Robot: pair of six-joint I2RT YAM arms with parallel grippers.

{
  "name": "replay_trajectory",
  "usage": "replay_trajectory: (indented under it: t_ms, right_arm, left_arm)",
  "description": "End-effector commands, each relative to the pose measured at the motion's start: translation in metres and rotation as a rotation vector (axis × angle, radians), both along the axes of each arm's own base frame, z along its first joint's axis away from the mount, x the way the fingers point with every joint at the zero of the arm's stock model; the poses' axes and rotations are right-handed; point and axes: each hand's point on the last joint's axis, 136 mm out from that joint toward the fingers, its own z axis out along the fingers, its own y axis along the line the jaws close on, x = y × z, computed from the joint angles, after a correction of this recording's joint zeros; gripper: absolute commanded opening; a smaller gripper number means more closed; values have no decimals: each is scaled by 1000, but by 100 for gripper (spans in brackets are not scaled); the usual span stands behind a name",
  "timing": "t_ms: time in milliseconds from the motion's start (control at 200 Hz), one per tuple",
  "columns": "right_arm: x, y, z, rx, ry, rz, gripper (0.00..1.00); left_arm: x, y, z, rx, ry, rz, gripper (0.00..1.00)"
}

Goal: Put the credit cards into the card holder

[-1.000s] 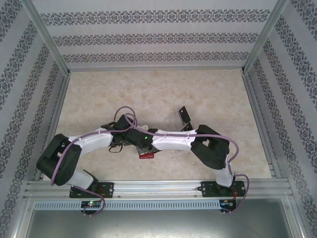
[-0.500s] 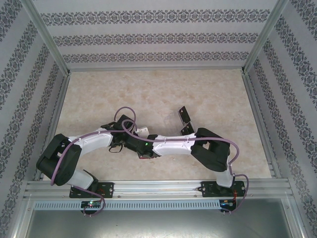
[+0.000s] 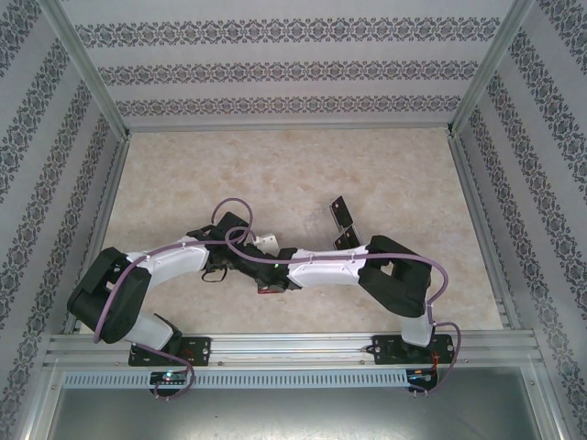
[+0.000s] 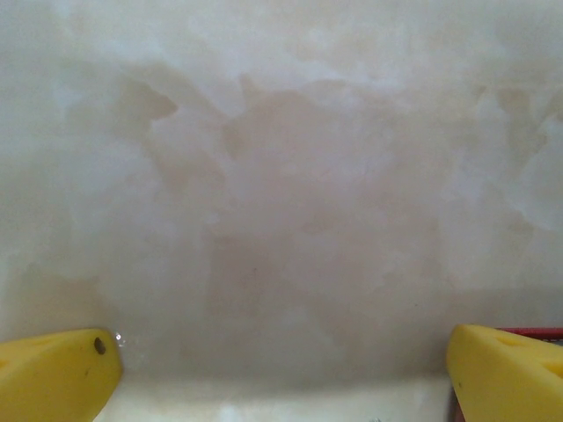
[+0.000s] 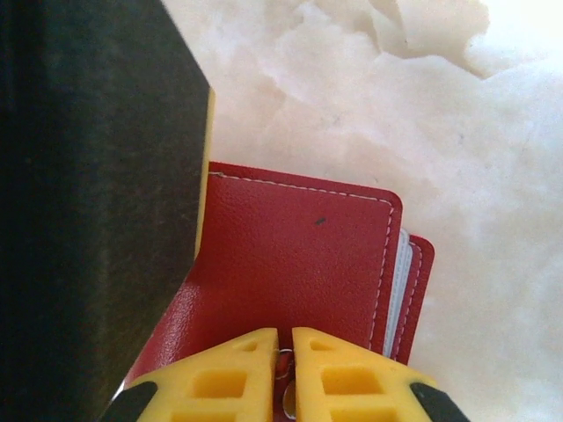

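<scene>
Beige, marbled stone-look tabletop (image 3: pixel 183 183) lies inside an aluminium frame, with patterned paper walls around it. On the left, the white-and-black left arm reaches in from its base, a purple cable (image 3: pixel 229 213) looping over it. The left gripper (image 4: pixel 281 376) hangs low over bare table with its blunt yellow plastic fingers (image 4: pixel 53 374) spread wide apart and nothing between them. A sliver of red shows just beside its right finger.

In the middle, close to the near edge, the small red leather-like folding card holder (image 5: pixel 299 255) lies flat and folded shut. Its skin is pebbled, with white stitching and a rounded corner, and pale grey inner layers peek out along its right edge. A dark, grainy slab with a thin yellow edge (image 5: pixel 88 220) stands in front of its left part; I cannot tell what that slab is. The right gripper (image 5: pixel 286 374) sits at the holder's near edge, its yellow tips drawn almost together with only a slit between them. I cannot tell whether they pinch anything.

Further right, beyond the right forearm, two small dark grey-black rectangular credit cards (image 3: pixel 341 213) lie apart from the holder, the nearer one against the arm.
</scene>
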Motion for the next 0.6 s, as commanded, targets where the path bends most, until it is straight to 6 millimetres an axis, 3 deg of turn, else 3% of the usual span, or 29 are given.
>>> replay_trajectory:
  t_ms: [0,300,595]
  right_arm:
    - [-91,-38,-74,-153,439,116,18]
    - [-64,-12,-23,-66,339,167,32]
    - [-55,1,-4,-42,300,189,37]
  left_arm:
    - [-62,-42,-41,-210,282,-89,100]
    - [-58,-44,-38,-199,280,-93,100]
    - [-55,-43,-34,-193,270,-91,100]
